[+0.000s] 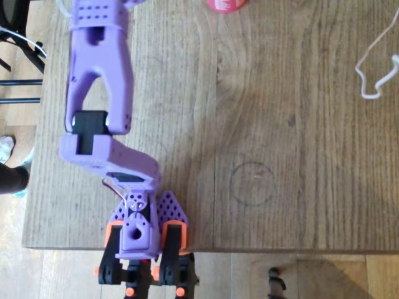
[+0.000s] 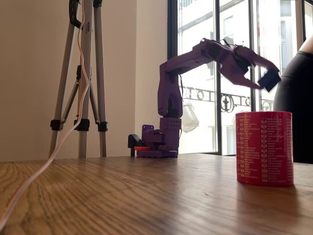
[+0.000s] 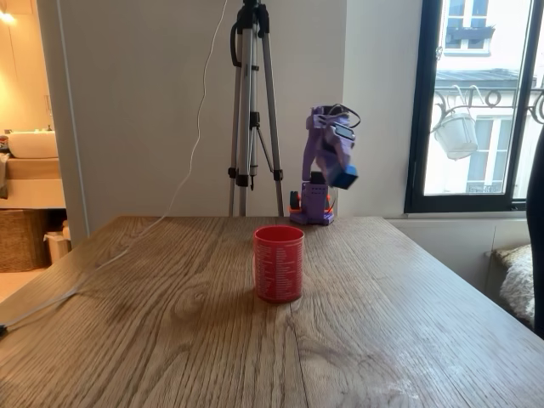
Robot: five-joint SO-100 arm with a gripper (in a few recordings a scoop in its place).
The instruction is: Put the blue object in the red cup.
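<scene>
Purple arm links [image 1: 100, 81] filled the overhead view's left half; the red cup [image 1: 225, 5] sat at twelve o'clock. In a fixed view the gripper [image 2: 266, 77] clamped the blue object [image 2: 269, 80], hovering above the cup [image 2: 264, 148] at its twelve o'clock. In a fixed view the brick [image 3: 344, 177] hung at one o'clock from the cup [image 3: 279, 263], arm outstretched.

Grainy matt wood table [image 3: 382, 340] (matt purple plastic arm [image 2: 195, 61])
</scene>
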